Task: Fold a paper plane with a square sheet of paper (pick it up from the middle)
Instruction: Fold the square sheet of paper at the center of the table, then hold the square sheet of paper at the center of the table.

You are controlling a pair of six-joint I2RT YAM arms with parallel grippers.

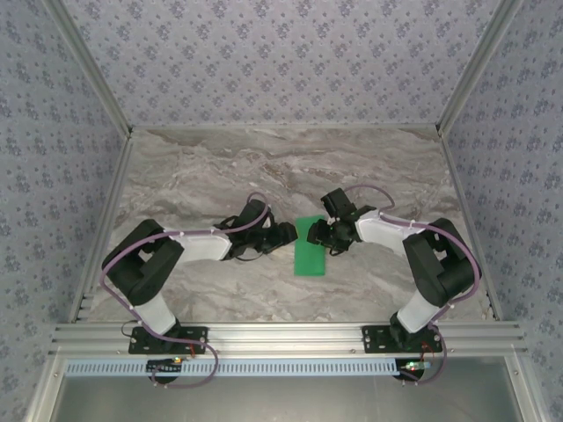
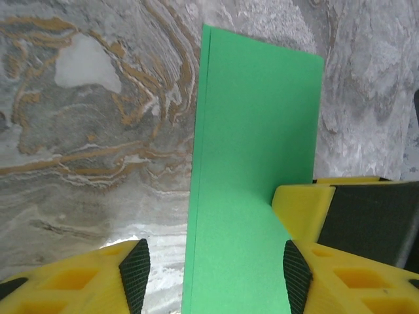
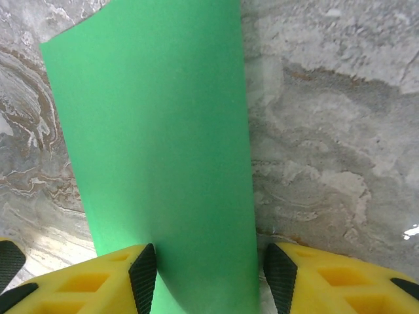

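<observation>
The square sheet of paper (image 1: 310, 248) is bright green and lies folded into a narrow rectangle on the marble table, between my two grippers. My left gripper (image 1: 287, 236) comes at it from the left. In the left wrist view the left gripper (image 2: 215, 275) is open and straddles the paper (image 2: 255, 131), with bare table between its left pad (image 2: 134, 271) and the paper's folded edge. My right gripper (image 1: 318, 234) comes from the right and is open too. In the right wrist view the right gripper (image 3: 211, 278) has the paper (image 3: 157, 131) between its pads, bowing slightly near them. No paper plane shape is seen.
The marble table (image 1: 220, 167) stretches bare behind the grippers. Patterned walls and metal rails (image 1: 114, 176) close it in on three sides. One yellow finger of the right gripper (image 2: 302, 204) rests at the paper's right edge in the left wrist view.
</observation>
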